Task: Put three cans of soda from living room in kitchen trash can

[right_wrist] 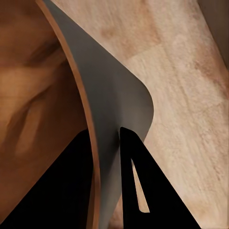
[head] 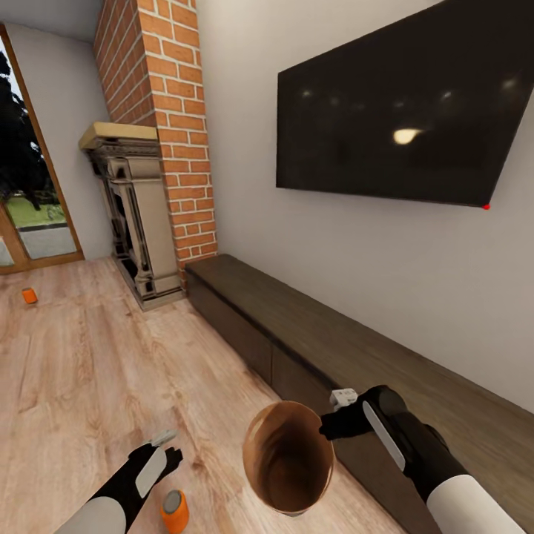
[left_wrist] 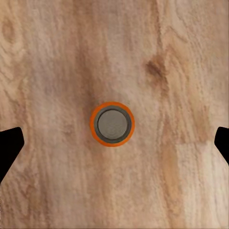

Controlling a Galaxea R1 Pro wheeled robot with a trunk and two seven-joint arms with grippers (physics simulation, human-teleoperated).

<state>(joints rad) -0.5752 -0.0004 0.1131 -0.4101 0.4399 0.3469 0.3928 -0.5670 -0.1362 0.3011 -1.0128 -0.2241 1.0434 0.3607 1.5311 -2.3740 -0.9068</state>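
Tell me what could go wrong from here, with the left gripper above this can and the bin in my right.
The left gripper hangs open above the upright can; a descent slightly off centre could tip it and send it rolling across the floor. The right gripper pinches only the thin rim of the bin, so the bin might slip or swing. A second can stands far off by the glass door.
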